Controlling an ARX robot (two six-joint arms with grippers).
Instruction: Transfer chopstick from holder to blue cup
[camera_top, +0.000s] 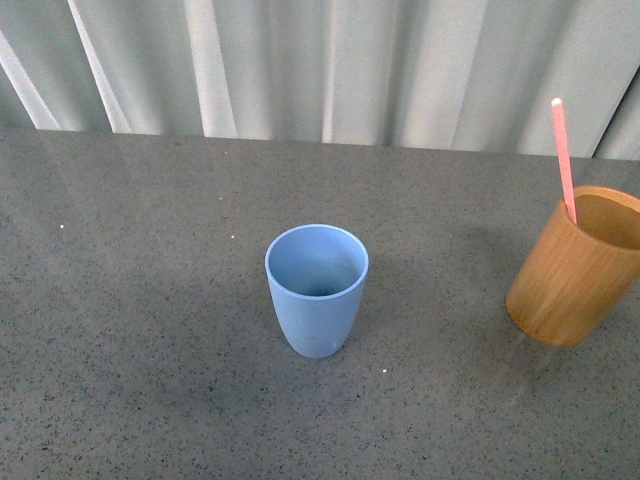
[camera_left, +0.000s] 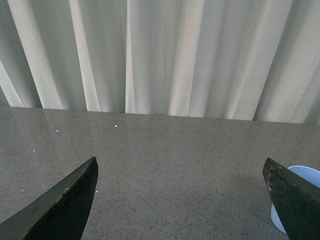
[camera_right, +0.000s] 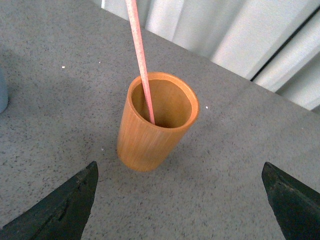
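Nothing grasped yet: chopstick (camera_top: 564, 160) sits in the holder (camera_top: 575, 275) at the right edge of the table (camera_top: 130, 330). Its lower end is inside against the holder's left inner wall, and the shaft stands nearly upright with a slight left tilt, well above the rim. Blue cup (camera_top: 316, 300) is upright and empty at the centre, well apart from the holder to its left. Neither arm shows in the front view. Right gripper (camera_right: 179, 169) has its fingers spread wide with nothing between them, looking down at the holder from the near side, so I'd take this as the approach step for the right arm. Left gripper (camera_left: 180, 162) is also spread wide and empty, with the blue cup just at one finger's edge in its view. Keep it parked there. To do it well, centre the spread fingers on the exposed shaft well above the rim, so the pads never touch the wood. Line the closing direction square to the stick; it's thin and will likely roll or pivot if pinched off-centre. Close fully, then pull up along the stick's own lean until the tip clears the rim. A sideways drag could tip the holder. Only then carry left and lower tip-first into the blue cup's mouth.
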